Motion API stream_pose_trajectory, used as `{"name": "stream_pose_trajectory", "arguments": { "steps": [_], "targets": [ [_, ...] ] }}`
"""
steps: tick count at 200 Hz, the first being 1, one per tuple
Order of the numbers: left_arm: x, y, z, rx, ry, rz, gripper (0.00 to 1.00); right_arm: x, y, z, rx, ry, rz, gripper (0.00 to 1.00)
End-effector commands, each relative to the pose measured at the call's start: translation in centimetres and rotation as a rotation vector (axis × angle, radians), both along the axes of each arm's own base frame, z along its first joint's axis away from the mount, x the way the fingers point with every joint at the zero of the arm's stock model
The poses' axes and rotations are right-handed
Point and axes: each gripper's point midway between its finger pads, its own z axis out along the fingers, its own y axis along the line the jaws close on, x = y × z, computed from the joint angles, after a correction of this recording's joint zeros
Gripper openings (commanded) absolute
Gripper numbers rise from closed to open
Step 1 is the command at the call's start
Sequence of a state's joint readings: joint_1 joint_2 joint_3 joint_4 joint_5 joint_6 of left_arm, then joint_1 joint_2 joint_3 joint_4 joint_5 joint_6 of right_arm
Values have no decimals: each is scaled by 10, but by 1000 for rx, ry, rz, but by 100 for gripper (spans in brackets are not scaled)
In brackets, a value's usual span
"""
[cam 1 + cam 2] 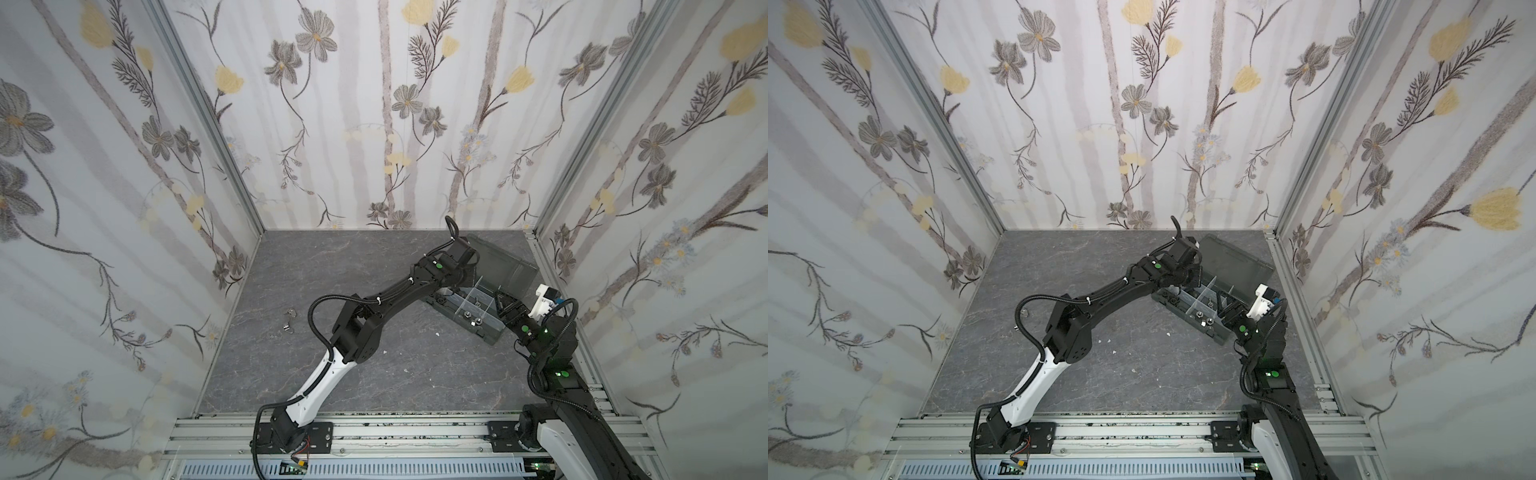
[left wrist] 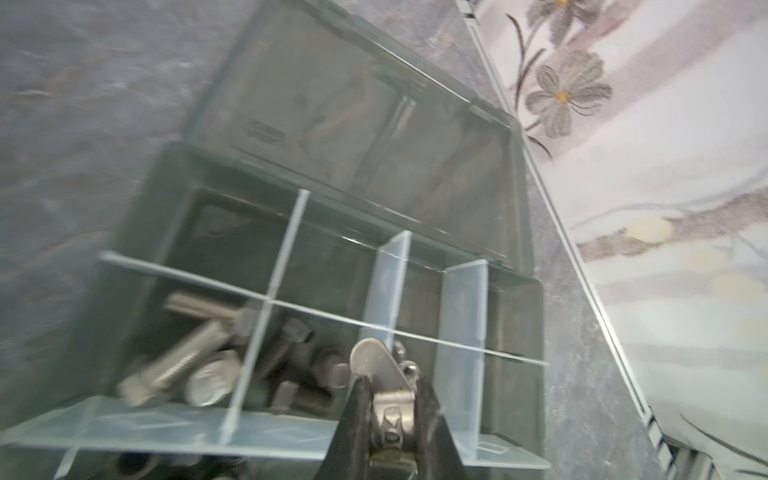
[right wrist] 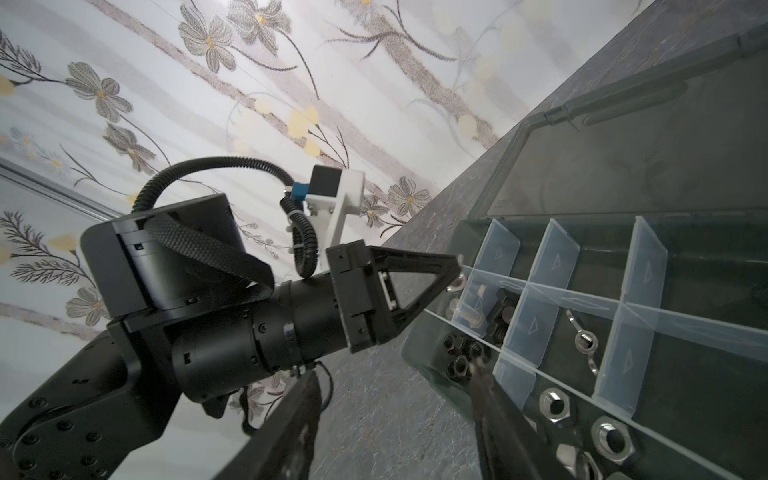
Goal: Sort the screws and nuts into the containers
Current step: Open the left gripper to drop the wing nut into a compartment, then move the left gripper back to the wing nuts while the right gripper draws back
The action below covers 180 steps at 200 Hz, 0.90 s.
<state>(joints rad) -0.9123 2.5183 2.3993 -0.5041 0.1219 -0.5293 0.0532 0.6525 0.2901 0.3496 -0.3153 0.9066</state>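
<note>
1. Left claw [image 2: 390, 384] clamps one silver wing nut [image 2: 370, 357] over the organizer box [image 2: 137, 232].
2. Right claw [image 3: 395, 368] stands spread, empty, beside the box.
3. Two silver pieces [image 1: 286, 328] lie on the desk [image 1: 291, 374], left of the box.

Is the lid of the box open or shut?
Open. The lid lies back behind the box, and the dividers and screws inside show uncovered.
</note>
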Motion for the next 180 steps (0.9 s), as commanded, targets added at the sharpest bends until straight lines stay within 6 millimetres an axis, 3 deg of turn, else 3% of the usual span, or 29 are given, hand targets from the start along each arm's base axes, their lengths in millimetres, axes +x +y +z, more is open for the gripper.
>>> {"name": "stream_pose_trajectory", "arguments": {
  "steps": [1,30,58,91,112,133,145,160,180],
  "targets": [
    [-11,-17,-7,-41,44,-17,14,-4,5,6,55,7,28,59],
    [-22,-29,-20,-48,58,-44,14,-4,5,7,76,4,27,59],
    [-23,-29,-33,-30,75,-45,16,-4,5,8,82,-4,26,59],
    [-22,-30,-33,-41,76,-51,52,-5,4,9,80,-8,24,59],
    [-15,-23,-16,-44,47,-33,58,-5,5,12,79,-21,32,59],
    [4,2,15,-43,-4,32,58,-5,11,22,68,-58,65,60],
    [15,25,43,-75,-40,76,59,-2,18,25,50,-56,85,60],
    [30,64,71,-123,-81,150,59,3,30,25,20,-45,114,60],
    [43,128,87,-123,-100,253,60,10,58,24,-7,-33,178,60]
  ]
}}
